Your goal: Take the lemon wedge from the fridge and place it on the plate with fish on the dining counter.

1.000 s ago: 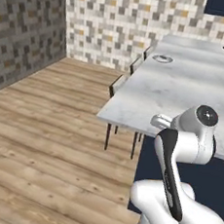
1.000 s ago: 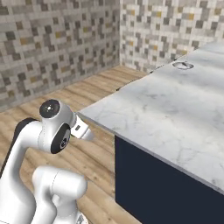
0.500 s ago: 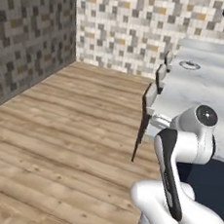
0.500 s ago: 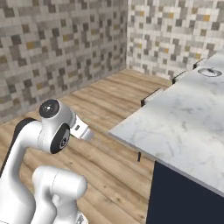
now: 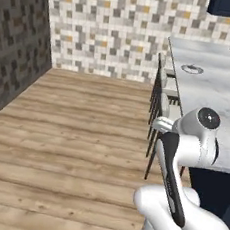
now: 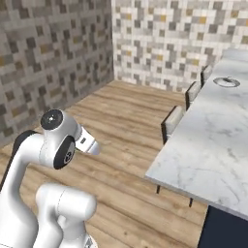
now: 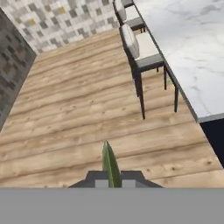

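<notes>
I have the gripper (image 7: pixel 112 181) clenched on the lemon wedge (image 7: pixel 111 165), an olive-green sliver standing up between the two dark tips in the hand view, over bare wooden floor (image 7: pixel 74 113). My chief worry is that sliver: it is thin and pointed, pinched only at its lower end, so I judge a jolt from the base or a fast swing of the arm could twist it loose and drop it onto the floor, where it would be hard to pick up again. Moving right, the stools (image 7: pixel 138 46) stand tucked along the edge of the dining counter (image 7: pixel 188 52); if the base hugs that edge too closely I judge the arm or body could clip a seat or the corner of the slab. The plate (image 5: pixel 192 69) sits far down the counter, well apart from the arm, so a long reach could release the wedge short of its rim. Much is hard to make out: the plate is tiny, I cannot tell fish on it, how deep the wedge sits in the tips is cut off at the bottom of the hand view, and the counter's right side runs out of frame.
</notes>
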{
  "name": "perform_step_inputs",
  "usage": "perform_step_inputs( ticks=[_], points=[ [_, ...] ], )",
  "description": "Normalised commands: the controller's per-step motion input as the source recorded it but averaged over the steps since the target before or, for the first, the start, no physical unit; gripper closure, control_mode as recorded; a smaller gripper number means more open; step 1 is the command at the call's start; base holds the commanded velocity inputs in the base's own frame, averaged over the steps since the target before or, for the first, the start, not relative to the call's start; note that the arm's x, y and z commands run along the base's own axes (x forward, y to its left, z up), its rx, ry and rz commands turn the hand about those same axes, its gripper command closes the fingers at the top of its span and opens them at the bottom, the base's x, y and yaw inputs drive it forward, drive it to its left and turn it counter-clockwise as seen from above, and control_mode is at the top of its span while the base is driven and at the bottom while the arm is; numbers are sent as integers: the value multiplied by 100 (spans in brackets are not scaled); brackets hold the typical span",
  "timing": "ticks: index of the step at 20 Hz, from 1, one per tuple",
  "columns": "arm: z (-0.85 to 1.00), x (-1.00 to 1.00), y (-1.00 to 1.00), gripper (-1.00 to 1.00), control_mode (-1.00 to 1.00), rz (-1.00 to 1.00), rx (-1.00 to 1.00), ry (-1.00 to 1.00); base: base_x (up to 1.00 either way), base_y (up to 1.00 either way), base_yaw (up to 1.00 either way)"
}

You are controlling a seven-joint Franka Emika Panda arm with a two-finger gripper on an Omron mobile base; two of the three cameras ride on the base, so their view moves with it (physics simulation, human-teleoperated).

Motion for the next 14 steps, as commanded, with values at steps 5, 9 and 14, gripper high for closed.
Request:
perform_step_inputs(
  ticks=[5, 9, 14],
  points=[
    [0, 0, 0, 100, 100, 0, 0, 0, 100, 100, -39],
    [0, 0, 0, 100, 100, 0, 0, 0, 100, 99, -40],
    [0, 0, 0, 100, 100, 0, 0, 0, 100, 78, -41]
  ],
)
